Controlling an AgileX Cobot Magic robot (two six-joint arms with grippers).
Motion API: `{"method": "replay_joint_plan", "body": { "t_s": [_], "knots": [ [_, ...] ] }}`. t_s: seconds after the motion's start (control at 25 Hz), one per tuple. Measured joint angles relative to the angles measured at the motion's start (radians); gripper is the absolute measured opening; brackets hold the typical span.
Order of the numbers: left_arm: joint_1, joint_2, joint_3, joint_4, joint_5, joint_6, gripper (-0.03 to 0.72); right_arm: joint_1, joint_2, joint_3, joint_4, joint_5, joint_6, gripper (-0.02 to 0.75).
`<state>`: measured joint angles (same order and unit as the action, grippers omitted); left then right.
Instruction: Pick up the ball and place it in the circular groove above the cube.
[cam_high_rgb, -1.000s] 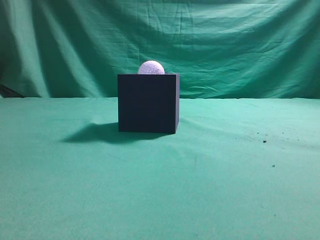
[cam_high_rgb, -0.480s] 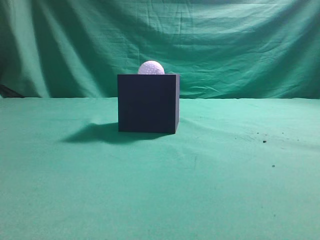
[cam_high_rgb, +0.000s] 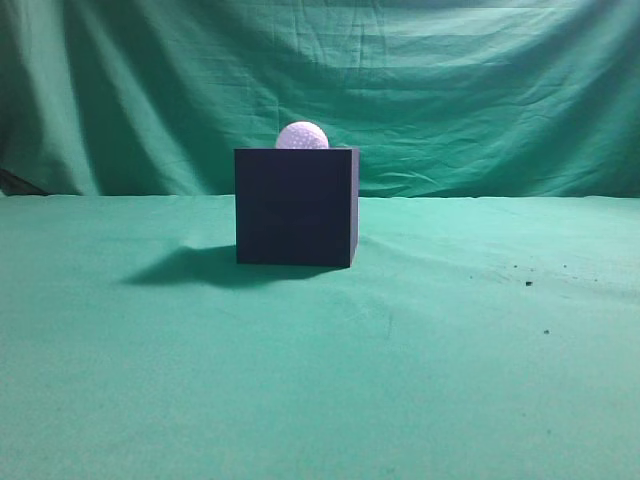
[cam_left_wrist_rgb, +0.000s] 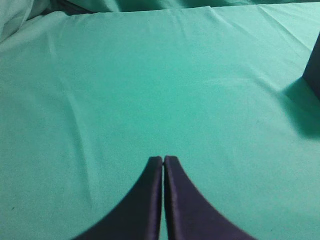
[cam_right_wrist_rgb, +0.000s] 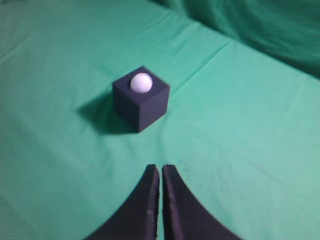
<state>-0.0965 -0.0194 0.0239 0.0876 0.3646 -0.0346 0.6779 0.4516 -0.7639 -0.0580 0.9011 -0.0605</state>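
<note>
The near-black cube (cam_high_rgb: 295, 207) stands on the green cloth at the middle of the exterior view. The white dimpled ball (cam_high_rgb: 302, 136) rests on top of it, partly sunk into the top. In the right wrist view the ball (cam_right_wrist_rgb: 141, 82) sits in the cube's (cam_right_wrist_rgb: 145, 106) top face, well ahead of my right gripper (cam_right_wrist_rgb: 160, 169), which is shut and empty. My left gripper (cam_left_wrist_rgb: 163, 160) is shut and empty over bare cloth; a dark edge of the cube (cam_left_wrist_rgb: 314, 67) shows at its far right. Neither gripper shows in the exterior view.
Green cloth (cam_high_rgb: 450, 350) covers the table and hangs as a backdrop (cam_high_rgb: 480, 90). A few dark specks (cam_high_rgb: 528, 283) lie on the cloth at the right. The cube casts a shadow (cam_high_rgb: 185, 268) to its left.
</note>
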Motion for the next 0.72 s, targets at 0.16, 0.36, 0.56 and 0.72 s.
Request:
{"method": "replay_joint_plan", "body": {
  "t_s": [0.16, 0.36, 0.56, 0.72],
  "knots": [
    [0.000, 0.000, 0.000, 0.000, 0.000, 0.000, 0.000, -0.143, -0.100, 0.146, 0.032, -0.196, -0.005, 0.000],
    [0.000, 0.000, 0.000, 0.000, 0.000, 0.000, 0.000, -0.352, -0.260, 0.388, 0.062, -0.406, -0.009, 0.000],
    [0.000, 0.000, 0.000, 0.000, 0.000, 0.000, 0.000, -0.507, -0.395, 0.609, 0.085, -0.535, -0.009, 0.000],
    [0.000, 0.000, 0.000, 0.000, 0.000, 0.000, 0.000, -0.572, -0.458, 0.734, 0.109, -0.571, -0.009, 0.000]
  ]
}}
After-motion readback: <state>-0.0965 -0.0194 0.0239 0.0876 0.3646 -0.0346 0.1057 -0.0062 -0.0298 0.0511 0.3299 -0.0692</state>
